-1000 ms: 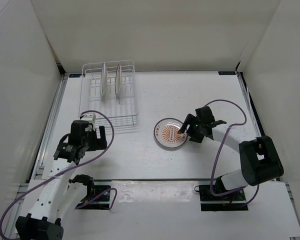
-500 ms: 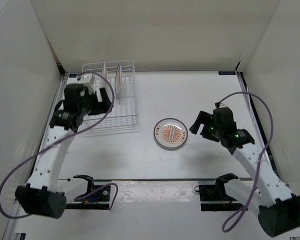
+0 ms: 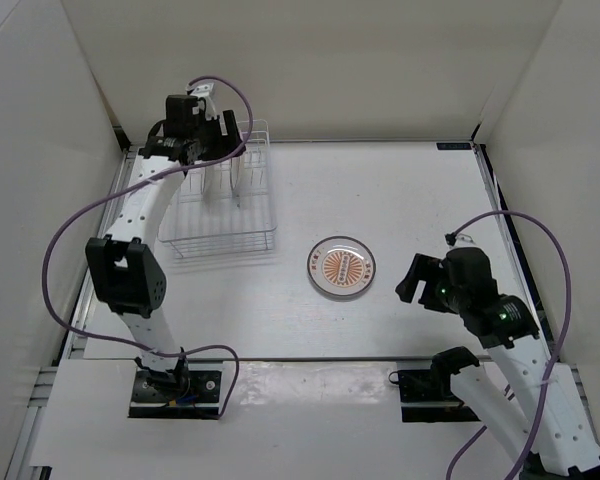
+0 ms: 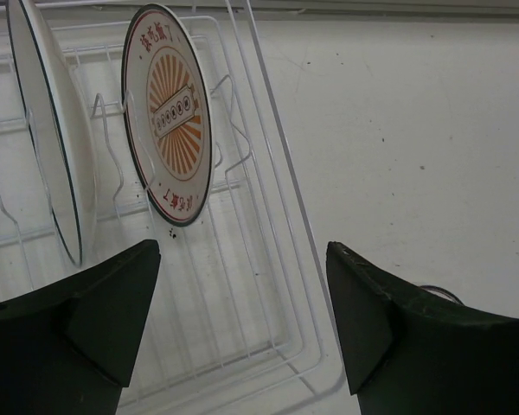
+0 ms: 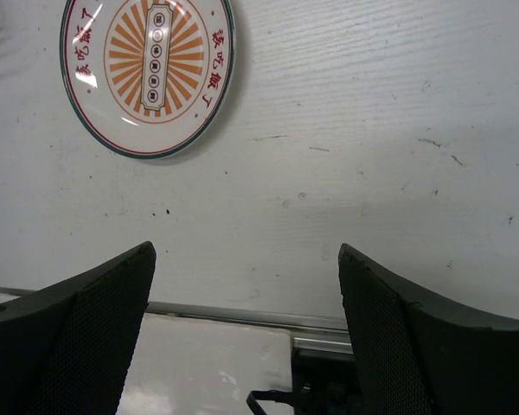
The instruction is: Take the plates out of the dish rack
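two plates (image 4: 169, 117) upright in the dish rack (image 3: 220, 225), third plate (image 3: 341, 267) flat on the table (image 3: 420, 190), left arm (image 3: 145, 200) stretched over them, left gripper (image 4: 242, 251) wide, right arm (image 3: 500, 320) folded low, right gripper (image 5: 246, 251) wide, empty

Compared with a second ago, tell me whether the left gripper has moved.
Yes. The left gripper went from beside the rack's near left corner to above its far end, jaws open.

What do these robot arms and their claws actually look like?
The left arm and right arm are white tubes with chunky black joints, each trailing a looping purple cable. The left claw and right claw have black wedge-shaped fingers.
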`<state>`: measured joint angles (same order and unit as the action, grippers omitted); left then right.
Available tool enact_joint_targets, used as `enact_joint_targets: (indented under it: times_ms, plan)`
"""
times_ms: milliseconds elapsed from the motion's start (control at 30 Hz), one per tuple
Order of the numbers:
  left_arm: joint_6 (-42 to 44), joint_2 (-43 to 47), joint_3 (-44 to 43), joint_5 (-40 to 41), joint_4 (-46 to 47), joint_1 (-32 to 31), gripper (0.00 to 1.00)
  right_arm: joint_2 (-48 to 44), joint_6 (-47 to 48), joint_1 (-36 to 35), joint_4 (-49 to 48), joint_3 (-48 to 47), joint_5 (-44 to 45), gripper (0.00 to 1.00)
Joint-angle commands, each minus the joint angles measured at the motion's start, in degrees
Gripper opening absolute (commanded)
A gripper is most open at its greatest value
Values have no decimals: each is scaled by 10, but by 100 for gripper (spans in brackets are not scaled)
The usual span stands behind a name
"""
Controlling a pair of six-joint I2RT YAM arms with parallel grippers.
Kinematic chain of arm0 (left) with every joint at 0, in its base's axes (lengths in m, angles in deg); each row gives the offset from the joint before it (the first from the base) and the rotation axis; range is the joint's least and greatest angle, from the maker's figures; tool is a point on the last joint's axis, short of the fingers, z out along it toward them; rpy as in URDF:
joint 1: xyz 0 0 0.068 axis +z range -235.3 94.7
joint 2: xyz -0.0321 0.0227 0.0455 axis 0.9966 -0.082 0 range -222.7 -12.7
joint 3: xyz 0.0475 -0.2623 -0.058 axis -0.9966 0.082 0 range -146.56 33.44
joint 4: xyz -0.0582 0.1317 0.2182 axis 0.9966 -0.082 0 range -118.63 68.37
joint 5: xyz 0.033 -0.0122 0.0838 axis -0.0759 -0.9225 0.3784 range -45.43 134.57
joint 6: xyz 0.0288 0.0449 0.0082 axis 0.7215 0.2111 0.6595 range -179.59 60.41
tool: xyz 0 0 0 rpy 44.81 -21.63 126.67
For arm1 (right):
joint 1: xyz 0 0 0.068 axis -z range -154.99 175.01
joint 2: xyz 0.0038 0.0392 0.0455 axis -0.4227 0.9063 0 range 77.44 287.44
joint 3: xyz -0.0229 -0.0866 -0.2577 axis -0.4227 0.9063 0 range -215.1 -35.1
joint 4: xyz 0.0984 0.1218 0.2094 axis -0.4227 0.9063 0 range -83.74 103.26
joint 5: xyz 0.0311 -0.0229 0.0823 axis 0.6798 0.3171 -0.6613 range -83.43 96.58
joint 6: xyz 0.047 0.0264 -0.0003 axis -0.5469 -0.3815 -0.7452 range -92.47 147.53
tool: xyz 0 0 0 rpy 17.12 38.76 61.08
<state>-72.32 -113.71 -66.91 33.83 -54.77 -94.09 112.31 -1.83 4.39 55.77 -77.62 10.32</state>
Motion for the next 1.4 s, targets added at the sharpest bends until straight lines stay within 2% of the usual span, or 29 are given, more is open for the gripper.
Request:
enact_joint_targets:
  times_ms: [0,133,300,400,533,733,933,1267,1367]
  plan:
    - [14,-22,-52,8,4,6,87,-34,22,0,43,7,9,88]
    - [12,-68,-71,2,42,2,84,-54,8,0,30,30,0,88]
    - [15,-132,-135,3,43,-6,83,-32,3,1,39,16,-12,88]
    - [33,-150,-133,15,68,-20,82,-31,10,1,50,10,-8,88]
    - [66,-175,-132,42,107,-39,75,-31,16,1,63,-4,7,88]
    - [70,-203,-134,42,115,-39,57,-45,8,1,76,-12,15,88]
    - [79,-208,-110,43,135,-39,46,-58,-3,0,99,-9,25,88]
    - [119,-174,-74,42,127,-47,2,-79,-13,0,109,-6,34,88]
    - [142,-136,-47,35,128,-47,0,-76,-13,1,105,-3,28,88]
